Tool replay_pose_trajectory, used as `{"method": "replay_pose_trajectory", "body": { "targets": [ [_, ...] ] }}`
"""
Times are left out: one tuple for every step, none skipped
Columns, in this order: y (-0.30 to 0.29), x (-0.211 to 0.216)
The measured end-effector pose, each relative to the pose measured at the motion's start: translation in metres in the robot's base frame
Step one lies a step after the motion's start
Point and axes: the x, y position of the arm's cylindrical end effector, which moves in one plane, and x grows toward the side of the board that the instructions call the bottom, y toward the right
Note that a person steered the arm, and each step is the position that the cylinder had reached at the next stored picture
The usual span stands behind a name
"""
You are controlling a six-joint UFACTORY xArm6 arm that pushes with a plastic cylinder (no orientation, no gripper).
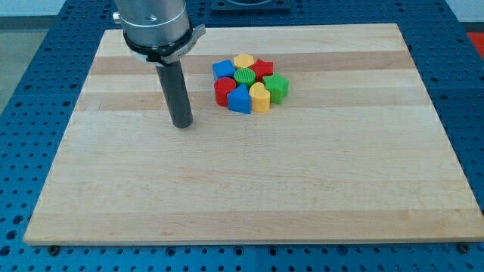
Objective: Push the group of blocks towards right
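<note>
A tight group of blocks sits on the wooden board (249,181), above the middle. It holds a blue block (223,69), a yellow block (243,60), a red block (262,69), a green round block (245,76), a green block (277,88), a red round block (224,90), a blue block (240,100) and a yellow block (259,97). They touch one another. My tip (181,124) rests on the board to the left of the group, a short gap from the red round block.
The board lies on a blue perforated table (30,151). The arm's grey housing (155,23) hangs above the board's top left part.
</note>
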Motion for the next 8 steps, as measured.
{"method": "replay_pose_trajectory", "body": {
  "targets": [
    [0.0, 0.0],
    [0.0, -0.005],
    [0.001, -0.018],
    [0.02, -0.028],
    [0.046, -0.034],
    [0.058, -0.045],
    [0.058, -0.053],
    [0.058, -0.054]
  ]
}}
